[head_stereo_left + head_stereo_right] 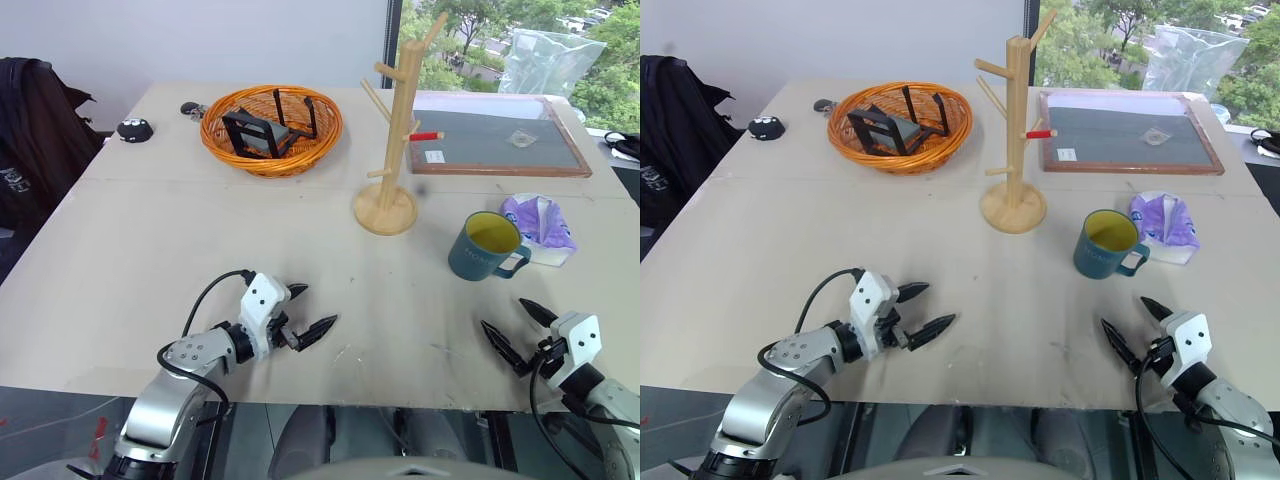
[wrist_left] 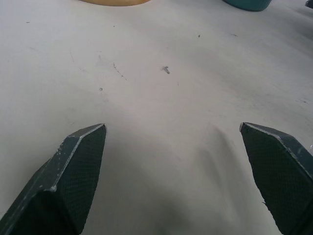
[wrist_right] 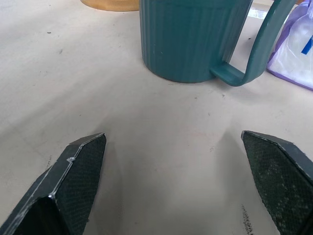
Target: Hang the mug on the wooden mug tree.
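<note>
A teal mug (image 1: pixel 488 245) with a yellow inside stands upright on the table at the right, its handle (image 3: pixel 254 49) turned toward the near right. Left of it and farther back rises the pale wooden mug tree (image 1: pixel 395 140) on its round base, pegs bare. My right gripper (image 1: pixel 520 332) hovers open near the table's front edge, a short way in front of the mug, with nothing between its fingers. My left gripper (image 1: pixel 305 312) is open too, low over bare tabletop at the front left, pointing toward the right.
An orange wicker basket (image 1: pixel 272 128) holding black and grey items sits at the back left. A framed dark board (image 1: pixel 495 140) lies at the back right. A purple-and-white packet (image 1: pixel 540 225) rests just right of the mug. Small dark objects (image 1: pixel 134 129) lie at the far left.
</note>
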Robot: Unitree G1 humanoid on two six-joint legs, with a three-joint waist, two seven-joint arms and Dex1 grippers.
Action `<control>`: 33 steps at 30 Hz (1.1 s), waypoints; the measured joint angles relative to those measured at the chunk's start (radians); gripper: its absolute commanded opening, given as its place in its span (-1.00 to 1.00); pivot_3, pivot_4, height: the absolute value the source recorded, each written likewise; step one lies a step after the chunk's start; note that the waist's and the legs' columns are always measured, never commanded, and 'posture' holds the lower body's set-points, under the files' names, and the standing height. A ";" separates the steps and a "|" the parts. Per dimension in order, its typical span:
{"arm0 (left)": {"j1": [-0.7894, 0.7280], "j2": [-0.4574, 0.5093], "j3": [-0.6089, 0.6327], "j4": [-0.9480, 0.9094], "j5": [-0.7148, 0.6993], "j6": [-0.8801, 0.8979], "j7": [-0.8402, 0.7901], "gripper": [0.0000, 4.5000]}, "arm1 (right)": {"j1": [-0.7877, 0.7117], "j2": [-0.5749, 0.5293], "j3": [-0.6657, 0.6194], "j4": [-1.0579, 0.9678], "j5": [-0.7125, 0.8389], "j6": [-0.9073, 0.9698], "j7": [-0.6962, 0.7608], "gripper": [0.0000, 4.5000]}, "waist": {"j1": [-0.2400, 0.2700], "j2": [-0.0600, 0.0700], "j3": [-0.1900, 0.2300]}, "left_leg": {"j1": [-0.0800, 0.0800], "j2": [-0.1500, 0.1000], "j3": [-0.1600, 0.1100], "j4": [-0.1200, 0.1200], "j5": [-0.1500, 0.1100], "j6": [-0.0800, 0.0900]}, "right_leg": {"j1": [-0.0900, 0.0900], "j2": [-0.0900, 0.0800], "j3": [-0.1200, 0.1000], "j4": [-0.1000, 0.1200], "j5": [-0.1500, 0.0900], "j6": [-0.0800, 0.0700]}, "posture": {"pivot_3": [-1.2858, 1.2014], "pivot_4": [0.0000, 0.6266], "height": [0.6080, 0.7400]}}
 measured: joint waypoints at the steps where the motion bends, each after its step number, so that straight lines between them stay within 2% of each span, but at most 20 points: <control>1: 0.000 0.000 0.000 0.000 0.000 0.000 0.000 1.00 | 0.000 0.000 0.000 0.000 0.000 0.000 0.000 0.99 | 0.000 0.000 0.000 | 0.000 0.000 0.000 0.000 0.000 0.000 | 0.000 0.000 0.000 0.000 0.000 0.000 | 0.03 -0.52 0.95; 24: -0.016 -0.022 -0.012 0.000 -0.002 0.012 0.002 1.00 | 0.019 -0.001 -0.006 0.000 -0.002 -0.001 -0.058 0.99 | 0.000 0.000 0.000 | 0.000 0.000 0.000 0.000 0.000 0.000 | 0.000 0.000 0.000 0.000 0.000 0.000 | 0.03 -0.52 0.95; 28: -0.045 -0.023 -0.018 0.000 -0.003 0.015 -0.010 1.00 | 0.010 0.008 -0.022 -0.006 -0.004 0.018 -0.108 0.99 | 0.001 0.000 0.000 | 0.000 0.000 0.000 0.000 0.000 0.000 | 0.000 0.000 0.000 0.000 0.000 0.000 | 0.03 -0.52 0.95; 33: -0.149 -0.031 -0.055 -0.021 -0.047 0.060 -0.044 1.00 | -0.058 0.036 -0.043 -0.078 0.017 0.139 -0.224 0.99 | 0.000 0.000 0.000 | 0.000 0.000 0.000 0.000 0.000 0.000 | 0.000 0.000 0.000 0.000 0.000 0.000 | 0.03 -0.52 0.95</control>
